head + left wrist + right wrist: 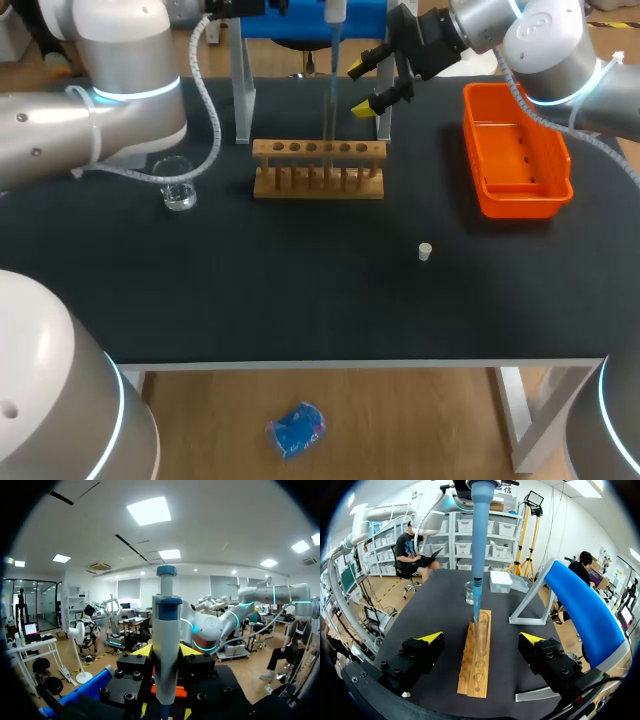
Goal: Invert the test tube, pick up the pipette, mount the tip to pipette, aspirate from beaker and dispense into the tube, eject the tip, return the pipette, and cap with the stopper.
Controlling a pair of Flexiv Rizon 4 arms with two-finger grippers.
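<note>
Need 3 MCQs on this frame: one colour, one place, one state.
1. Colour of the tray?
A green
B orange
C white

2. Where is the stopper?
A in the tray
B on top of the rack
C on the table, apart from the rack

3. State of the right pincer?
A open
B shut on the stopper
C shut on the rack

Key:
1 B: the tray's walls are plainly orange.
2 C: the stopper stands alone on bare table, nearer the camera than the rack.
3 A: its yellow tips are spread with nothing between them.

blue pipette point(481, 535), orange bin point(520, 208), blk table point(250, 290)
</note>
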